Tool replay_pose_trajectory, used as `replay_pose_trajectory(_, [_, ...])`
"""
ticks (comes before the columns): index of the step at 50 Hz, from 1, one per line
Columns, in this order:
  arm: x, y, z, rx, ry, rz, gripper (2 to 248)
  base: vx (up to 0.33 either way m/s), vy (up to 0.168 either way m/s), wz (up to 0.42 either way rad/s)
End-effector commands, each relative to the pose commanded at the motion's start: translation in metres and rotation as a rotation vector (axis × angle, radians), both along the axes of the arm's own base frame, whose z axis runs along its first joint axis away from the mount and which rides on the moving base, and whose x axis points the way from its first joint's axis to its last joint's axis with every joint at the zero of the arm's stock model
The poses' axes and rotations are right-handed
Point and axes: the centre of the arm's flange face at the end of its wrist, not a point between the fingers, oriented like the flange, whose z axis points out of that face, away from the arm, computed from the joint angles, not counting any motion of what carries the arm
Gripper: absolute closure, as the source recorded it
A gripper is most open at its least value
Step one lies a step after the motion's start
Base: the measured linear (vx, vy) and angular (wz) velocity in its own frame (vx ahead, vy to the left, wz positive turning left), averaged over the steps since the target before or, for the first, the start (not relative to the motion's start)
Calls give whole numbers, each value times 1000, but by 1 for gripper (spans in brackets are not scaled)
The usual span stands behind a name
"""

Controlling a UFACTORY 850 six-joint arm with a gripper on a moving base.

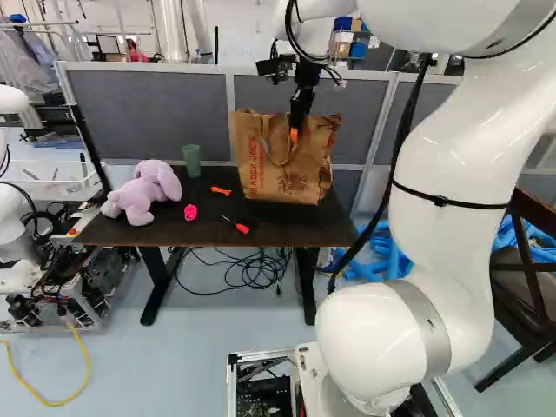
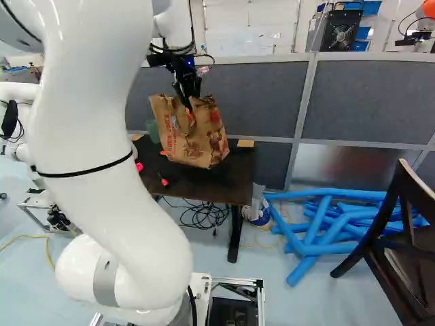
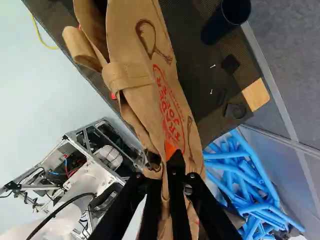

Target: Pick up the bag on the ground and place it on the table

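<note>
Grey partition (image 2: 380, 95) is the largest thing before me, running behind everything else, and the bag, the table and my own arm each hide some of it. My white arm (image 1: 465, 174) is cut off at the top of both base views; in the right one it also covers one end of the dark table (image 1: 100, 231). At the right of that same view, the wooden chair (image 2: 401, 224) is cut by the edge. Blue foam tubes (image 2: 346, 234) lie in a pile on the floor, between chair and table, with some ends hidden under the others.

Brown shopping bag (image 1: 287, 174) is upright but a little tilted, above the table; whether its bottom touches the tabletop, I cannot tell. With my gripper (image 1: 297, 130) I have it clamped by the upper edge: in the wrist view the two fingers are closed on the folded brown material, one from each side, near a handle.

Purple plush toy (image 1: 146, 193) sits on the table, at the left in the left base view. Between it and the bag stands the green cup (image 1: 191, 160). The screwdriver is lying near the front edge.
</note>
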Motion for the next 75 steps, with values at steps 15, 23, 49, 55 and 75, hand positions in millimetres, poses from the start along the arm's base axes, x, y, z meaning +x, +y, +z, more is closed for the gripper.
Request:
replay_pose_trajectory(15, [33, -11, -23, 24, 35, -32, 227, 0, 0, 0])
replay_pose_trajectory(23, [45, -14, -35, 27, 52, -40, 227, 0, 0, 0])
replay_pose_trajectory(49, [65, -15, -76, 26, 116, -42, 227, 0, 0, 0])
replay_pose_trajectory(55, [69, -15, -85, 26, 131, -42, 227, 0, 0, 0])
replay_pose_trajectory(75, [78, -15, -110, 25, 169, -43, 227, 0, 0, 0])
